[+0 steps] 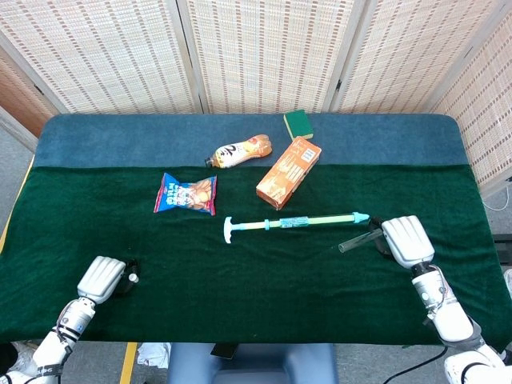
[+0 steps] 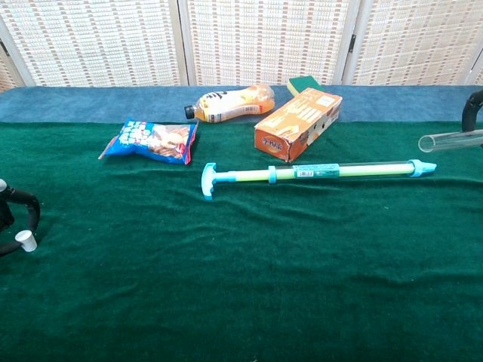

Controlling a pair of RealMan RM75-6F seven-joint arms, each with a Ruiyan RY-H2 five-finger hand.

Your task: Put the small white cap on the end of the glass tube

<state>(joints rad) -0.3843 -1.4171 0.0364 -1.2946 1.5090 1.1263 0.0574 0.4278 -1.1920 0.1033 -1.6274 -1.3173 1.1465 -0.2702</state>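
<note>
Small white cap (image 2: pixel 26 241) near left edge, pinched at fingertips of left hand (image 1: pixel 102 278), just above green cloth (image 2: pixel 241 286). Glass tube (image 1: pixel 359 238) at right, held in closed right hand (image 1: pixel 406 240), open end pointing left, tilted slightly. Cap and tube well apart. Between them, farther back: long pump syringe (image 1: pixel 292 222) lying flat. Beyond: orange box (image 1: pixel 289 171) closed, contents hidden; snack packet (image 1: pixel 186 194) sealed; bottle (image 1: pixel 238 150) on its side; green sponge (image 1: pixel 298 123) far.

glass tube (image 2: pixel 451 140) cut off by right edge
</note>
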